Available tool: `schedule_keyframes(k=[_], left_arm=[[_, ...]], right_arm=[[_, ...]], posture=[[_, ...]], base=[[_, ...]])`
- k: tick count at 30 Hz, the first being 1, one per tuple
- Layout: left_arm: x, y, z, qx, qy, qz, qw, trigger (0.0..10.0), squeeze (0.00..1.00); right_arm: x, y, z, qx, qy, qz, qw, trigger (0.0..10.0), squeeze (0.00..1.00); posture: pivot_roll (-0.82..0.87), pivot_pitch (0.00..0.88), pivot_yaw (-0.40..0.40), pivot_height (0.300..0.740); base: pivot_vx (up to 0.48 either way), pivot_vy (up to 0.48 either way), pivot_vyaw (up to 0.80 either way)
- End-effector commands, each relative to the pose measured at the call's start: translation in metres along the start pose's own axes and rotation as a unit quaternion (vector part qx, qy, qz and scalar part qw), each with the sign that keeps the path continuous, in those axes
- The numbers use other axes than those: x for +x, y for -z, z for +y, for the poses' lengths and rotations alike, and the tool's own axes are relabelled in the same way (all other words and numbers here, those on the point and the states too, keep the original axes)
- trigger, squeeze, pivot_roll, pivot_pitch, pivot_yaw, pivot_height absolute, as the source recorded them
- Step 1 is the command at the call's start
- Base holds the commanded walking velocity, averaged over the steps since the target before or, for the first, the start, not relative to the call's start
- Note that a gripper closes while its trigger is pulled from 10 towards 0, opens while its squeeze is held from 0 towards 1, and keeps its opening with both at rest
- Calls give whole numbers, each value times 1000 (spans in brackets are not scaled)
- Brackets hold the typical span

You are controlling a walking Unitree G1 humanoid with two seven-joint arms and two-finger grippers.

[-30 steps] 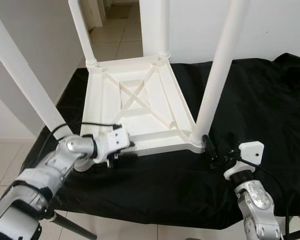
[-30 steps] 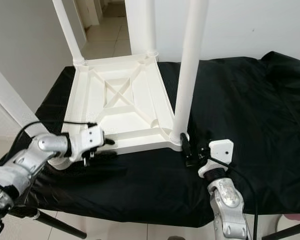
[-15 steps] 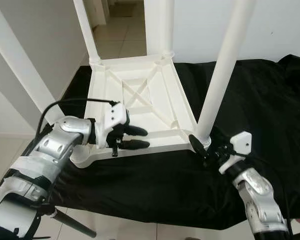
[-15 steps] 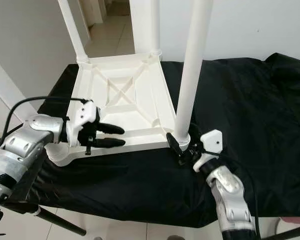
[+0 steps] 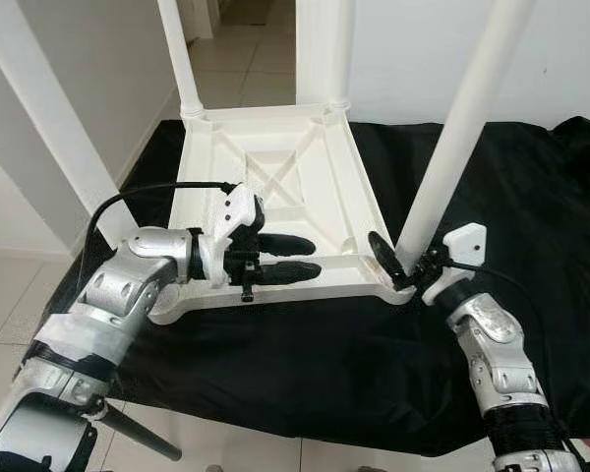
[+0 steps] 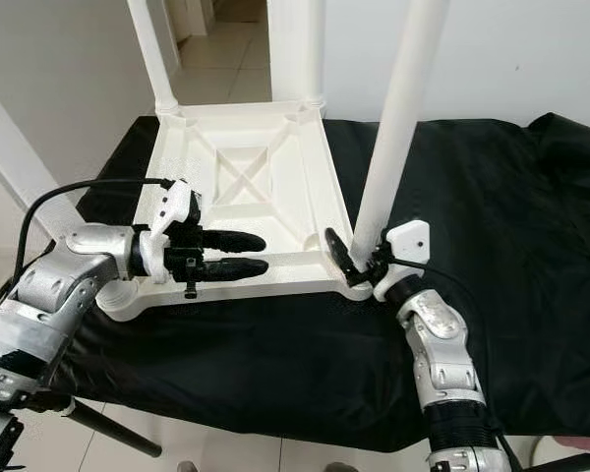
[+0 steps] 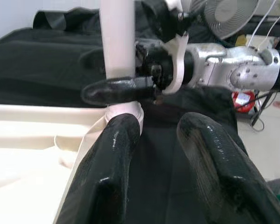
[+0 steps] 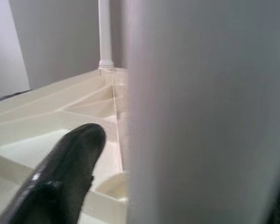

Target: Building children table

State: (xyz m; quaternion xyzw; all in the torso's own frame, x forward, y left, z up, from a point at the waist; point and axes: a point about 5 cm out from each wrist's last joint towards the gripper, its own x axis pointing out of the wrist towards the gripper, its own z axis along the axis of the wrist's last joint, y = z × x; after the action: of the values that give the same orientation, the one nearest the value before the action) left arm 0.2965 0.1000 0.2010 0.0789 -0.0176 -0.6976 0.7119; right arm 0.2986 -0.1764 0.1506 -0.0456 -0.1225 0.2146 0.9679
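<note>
Children's table (image 5: 275, 197) is seen upside down on the black-draped surface (image 5: 531, 216), legs up, while the right hand (image 5: 398, 267), at four o'clock, is spread around the near-right leg (image 5: 452, 138) and the left hand (image 5: 287, 258), fingers parted, is held over the near rim, so seating that leg is judged the step, calling for a firm grip.

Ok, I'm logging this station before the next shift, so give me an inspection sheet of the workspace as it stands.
Surface: black cloth covering the stand.
Job's things: white table upside down on the cloth, legs pointing up; near right leg seated in its corner socket.
Clutter: nothing seen.
Grippers: left gripper open, fingers spread over the table's near rim; right gripper at the base of the near right leg, one finger beside it.
Cables: black cable looping over the left wrist.
Surroundings: white wall, tiled floor, fan behind the right arm.
</note>
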Motion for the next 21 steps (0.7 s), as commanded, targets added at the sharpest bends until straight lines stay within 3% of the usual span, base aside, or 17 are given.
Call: schedule_keyframes(k=[1, 2, 3, 4, 5, 12, 13, 21], left_arm=[[0, 0, 3, -9, -59, -8, 998, 10000, 0], [0, 0, 3, -9, -59, -8, 998, 10000, 0], [2, 0, 2, -11, -61, -12, 998, 10000, 0], [2, 0, 2, -11, -61, -12, 998, 10000, 0], [3, 1, 1, -13, -63, -12, 998, 10000, 0], [3, 1, -1, -16, -72, -10, 997, 10000, 0], [2, 1, -1, -18, -73, -10, 997, 10000, 0], [2, 1, -1, -19, -77, -9, 997, 10000, 0]], right_arm=[[2, 2, 4, 3, -2, 1, 1000, 4431, 0], [2, 2, 4, 3, -2, 1, 1000, 4431, 0], [3, 2, 7, 9, -1, -2, 1000, 2980, 0], [3, 2, 7, 9, -1, -2, 1000, 2980, 0], [1, 2, 12, 15, -2, -5, 1000, 0, 0], [-13, -4, 32, 41, 16, -19, 999, 0, 0], [-19, -7, 41, 49, 23, -22, 998, 0, 0], [-27, -8, 44, 53, 45, -18, 997, 0, 0]], posture=[[-105, 0, 19, 740], [-105, 0, 19, 740], [-103, 0, 13, 740], [-103, 0, 13, 740], [-104, 0, 5, 740], [-106, 0, -4, 740], [-112, 0, -3, 740], [-116, 0, -2, 740]], base=[[0, 0, 0], [0, 0, 0], [0, 0, 0], [0, 0, 0], [0, 0, 0], [0, 0, 0], [0, 0, 0], [0, 0, 0]])
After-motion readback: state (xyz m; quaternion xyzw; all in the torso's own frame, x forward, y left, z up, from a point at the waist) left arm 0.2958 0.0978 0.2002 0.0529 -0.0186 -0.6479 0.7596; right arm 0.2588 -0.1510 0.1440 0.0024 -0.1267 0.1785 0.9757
